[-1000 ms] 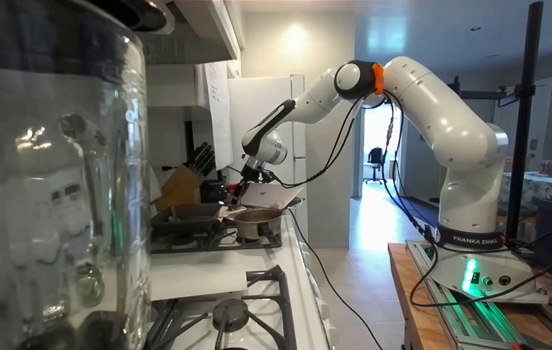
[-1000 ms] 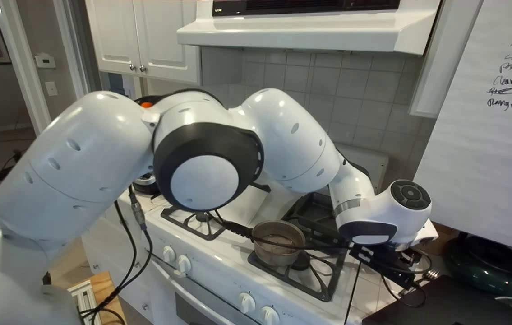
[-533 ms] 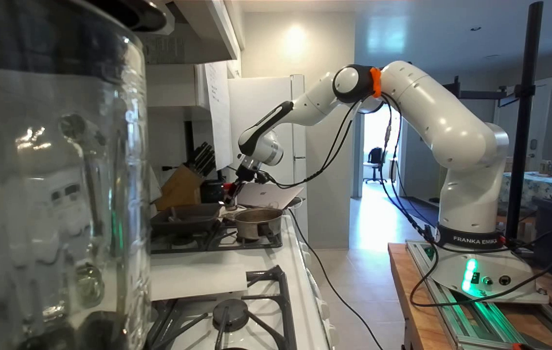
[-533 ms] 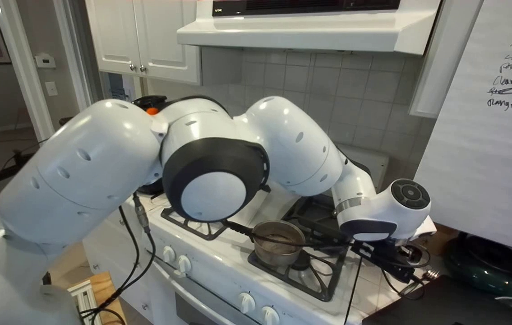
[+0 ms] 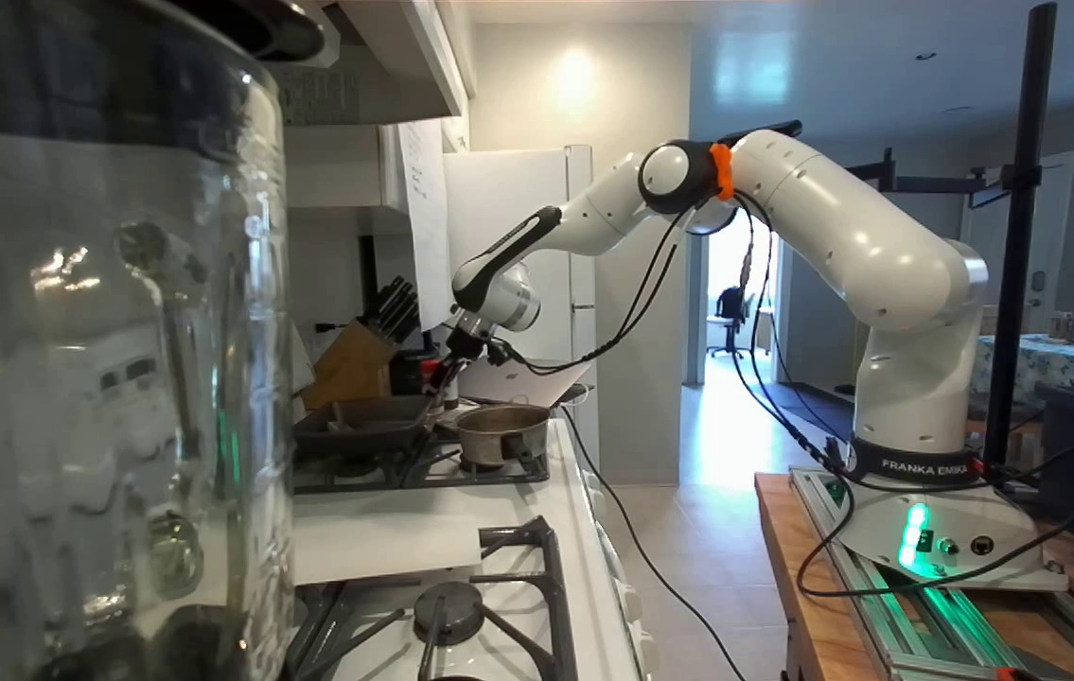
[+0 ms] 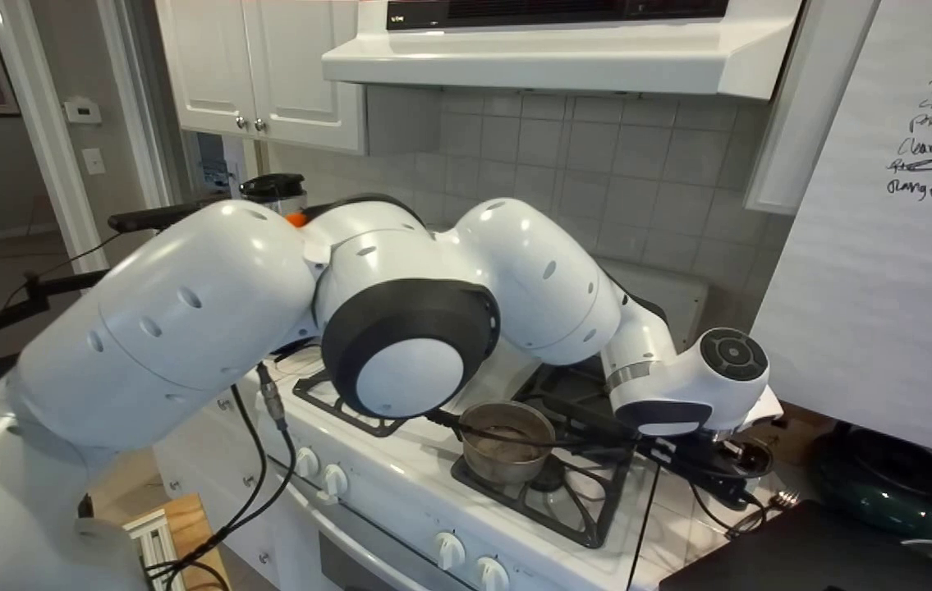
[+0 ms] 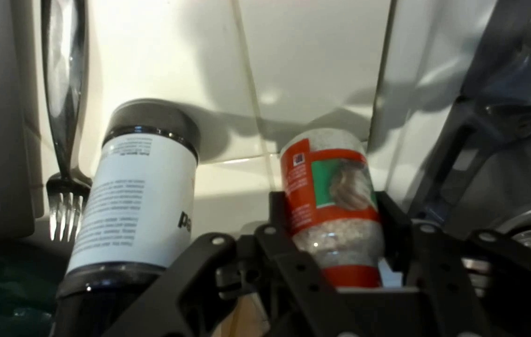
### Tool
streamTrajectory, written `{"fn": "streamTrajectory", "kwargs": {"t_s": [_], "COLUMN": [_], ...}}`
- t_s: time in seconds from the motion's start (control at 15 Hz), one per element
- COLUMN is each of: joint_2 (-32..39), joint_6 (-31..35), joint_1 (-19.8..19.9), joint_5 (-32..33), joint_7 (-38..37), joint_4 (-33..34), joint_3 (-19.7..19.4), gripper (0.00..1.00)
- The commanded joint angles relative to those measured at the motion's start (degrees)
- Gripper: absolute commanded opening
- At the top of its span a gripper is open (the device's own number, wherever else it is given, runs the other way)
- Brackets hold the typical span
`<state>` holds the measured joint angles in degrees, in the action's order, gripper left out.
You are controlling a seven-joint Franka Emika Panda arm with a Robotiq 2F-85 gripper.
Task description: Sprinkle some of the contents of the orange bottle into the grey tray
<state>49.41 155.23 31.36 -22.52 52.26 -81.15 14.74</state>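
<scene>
1. Wrist view: the hand (image 7: 330,205) has its jaws part-closed, one pad (image 7: 278,213) to each side of the orange bottle (image 7: 333,208) with no gap showing, so I judge it gripped; whether the bottle clears the tiled table (image 7: 312,61) I cannot tell, nor whether its red top (image 7: 352,276) is uncapped; a jar (image 7: 134,201) stands at nine o'clock from it, a fork (image 7: 64,126) lies past the jar, and a grate (image 7: 492,61) is at two o'clock; the step looks to be setting the bottle down and letting go, best made straight down with a gentle release, so neither jar nor grate gets knocked.

2. In an exterior view the grey tray (image 5: 371,427) sits on the stove (image 5: 518,501) at eight o'clock from the hand, a pot (image 5: 503,437) between four and five; keep the bottle upright until it stands; tipping it would likely spill on the table.

3. In an exterior view the arm (image 6: 531,279) hides much of the hand, and the bottle cannot be made out; the tray, partly covered, is at ten o'clock.
</scene>
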Motion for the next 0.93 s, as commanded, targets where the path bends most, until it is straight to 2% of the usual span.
{"fn": "streamTrajectory", "kwargs": {"t_s": [0.0,0.47,0.53,0.6,0.87], "joint_2": [3.0,4.2,4.0,3.5,0.8], "joint_6": [1.6,1.8,1.4,1.1,0.6], "joint_1": [-0.7,-0.8,-0.9,-0.9,-2.0], "joint_5": [1.1,1.6,1.8,2.1,3.4], "joint_7": [0.6,0.4,0.2,0.4,-1.0], "joint_4": [3.8,5.3,5.1,4.6,2.0], "joint_3": [0.1,0.1,-0.2,-0.2,-1.6], "gripper": [0.23,0.23,0.73,0.74,0.98]}}
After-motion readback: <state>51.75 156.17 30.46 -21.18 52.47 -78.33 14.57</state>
